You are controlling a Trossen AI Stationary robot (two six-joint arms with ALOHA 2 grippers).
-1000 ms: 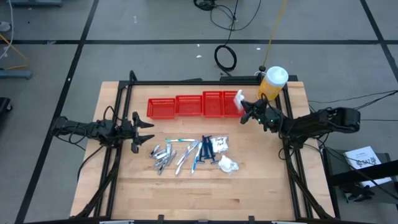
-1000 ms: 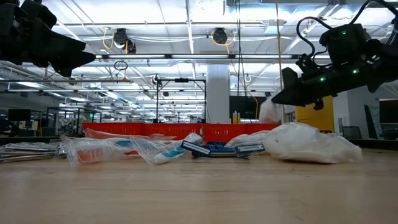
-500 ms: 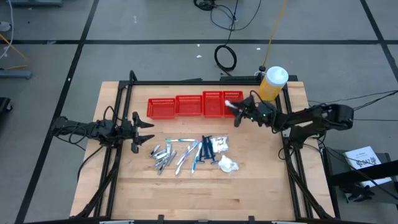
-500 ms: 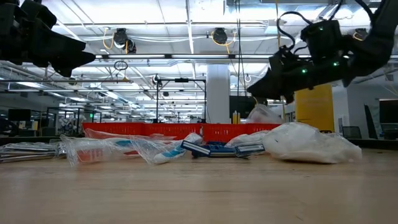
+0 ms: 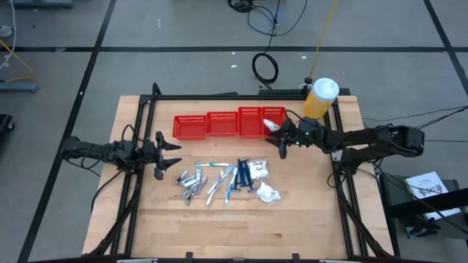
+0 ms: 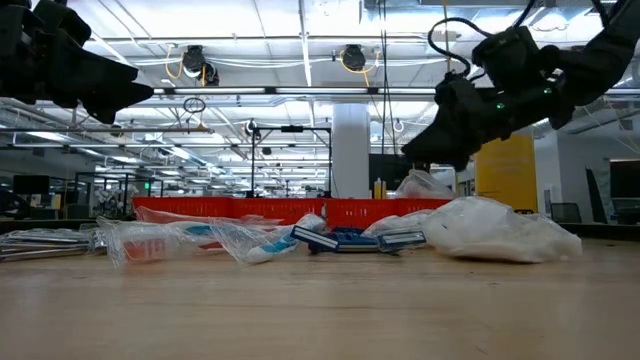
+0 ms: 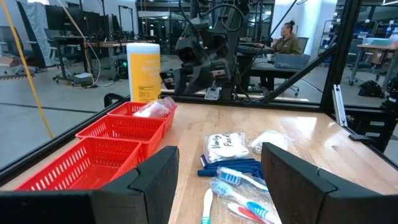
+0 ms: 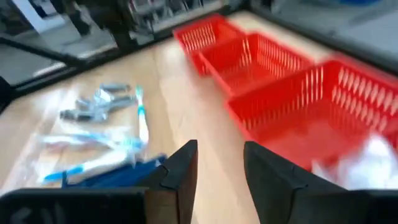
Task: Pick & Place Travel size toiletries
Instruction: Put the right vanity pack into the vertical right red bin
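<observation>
- Travel size toiletries (image 5: 227, 178): heaped at the middle of the tabletop (image 5: 307, 219), between the two arms and nearer the front edge than the baskets.
- Silvery-grey tubes (image 5: 190, 181): at the heap's left end, closest to the left gripper.
- Handled sticks, white-teal (image 5: 217, 183) and dark-blue (image 5: 243, 175): lying fanned across the heap's middle.
- White clear-wrapped packets (image 5: 268, 193): at the heap's right end; one printed packet (image 7: 227, 147) resting on the dark-blue sticks.
- One further wrapped packet (image 7: 152, 109): lying inside the rightmost of the red mesh baskets (image 5: 228, 125), which stand in a row along the tabletop's back edge.
- Right gripper (image 5: 281, 140): raised above the tabletop just in front of the rightmost basket's front corner; fingers (image 8: 181, 175) parted by a narrow gap, nothing between them; basketed packet just behind it, heap well apart toward the front edge.
- Left gripper (image 5: 167, 155): hovering near the tabletop's left edge, pointed toward the heap; fingers (image 7: 155, 180) spread wide and empty; tubes near, not touching.
- Yellow white-capped bottle (image 5: 320, 98): upright at the back right corner, beside the basket row.
- Person (image 7: 287, 42): seated in the room beyond the table, seen in the left wrist view.
</observation>
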